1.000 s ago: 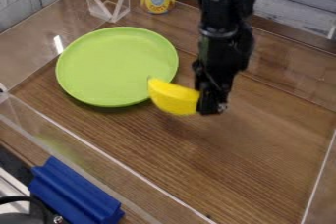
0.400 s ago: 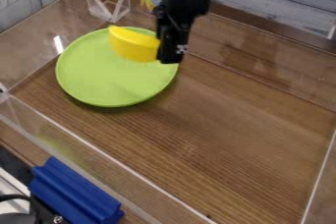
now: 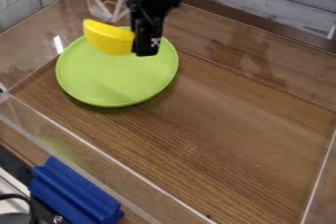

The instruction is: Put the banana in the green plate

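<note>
At the far left, a clear plastic wall [image 3: 27, 120] runs along the edge of the brown wooden table [image 3: 237, 110]. Down in the bottom left corner sits a blue block-like thing [image 3: 73, 198], and only part of it shows. A little to the right, on the left half of the table, lies the green plate [image 3: 112, 79]. It is big, round and lime green, with a low rim all the way around, and it rests flat on the wood. Above the top edge of the plate is the banana [image 3: 110, 37]. It is small, bright yellow and curved, much smaller than the plate. It is up in the air over the back part of the plate and does not touch the plate. Just to the right of the banana is the gripper [image 3: 147, 43]. It is black and points straight down from the dark arm above it. Its fingers are pinched tight on the right end of the banana, so the banana sticks out to the left from them. Behind the arm, near the back wall, stands a clear bent plastic piece [image 3: 108, 7]. The right half of the table is plain shiny wood.
</note>
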Robot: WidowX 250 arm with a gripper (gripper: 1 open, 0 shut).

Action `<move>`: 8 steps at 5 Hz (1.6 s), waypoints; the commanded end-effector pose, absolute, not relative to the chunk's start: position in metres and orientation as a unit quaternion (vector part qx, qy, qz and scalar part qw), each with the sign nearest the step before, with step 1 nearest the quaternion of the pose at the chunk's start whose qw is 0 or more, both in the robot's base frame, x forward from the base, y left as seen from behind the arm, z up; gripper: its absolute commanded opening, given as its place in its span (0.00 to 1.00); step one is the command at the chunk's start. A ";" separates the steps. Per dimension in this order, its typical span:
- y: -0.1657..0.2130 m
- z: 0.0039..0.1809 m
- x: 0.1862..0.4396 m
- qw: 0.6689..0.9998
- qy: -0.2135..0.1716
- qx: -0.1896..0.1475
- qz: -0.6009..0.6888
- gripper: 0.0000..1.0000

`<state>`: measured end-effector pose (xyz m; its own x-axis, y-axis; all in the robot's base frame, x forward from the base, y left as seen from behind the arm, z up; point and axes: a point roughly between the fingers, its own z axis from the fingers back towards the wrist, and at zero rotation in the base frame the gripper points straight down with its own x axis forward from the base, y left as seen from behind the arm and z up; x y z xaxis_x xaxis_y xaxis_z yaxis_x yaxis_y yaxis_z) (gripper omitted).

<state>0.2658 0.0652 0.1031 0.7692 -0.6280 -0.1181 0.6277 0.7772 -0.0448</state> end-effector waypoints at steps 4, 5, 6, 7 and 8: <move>0.078 0.087 0.271 0.945 0.025 0.043 -0.325 0.00; 0.080 0.087 0.273 0.946 0.022 0.045 -0.321 0.00; 0.081 0.087 0.275 0.947 0.018 0.047 -0.318 0.00; 0.082 0.087 0.277 0.948 0.015 0.049 -0.315 0.00; 0.082 0.087 0.279 0.949 0.012 0.050 -0.312 0.00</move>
<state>0.2704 0.0781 0.0747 0.8000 -0.5935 -0.0882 0.5984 0.8000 0.0440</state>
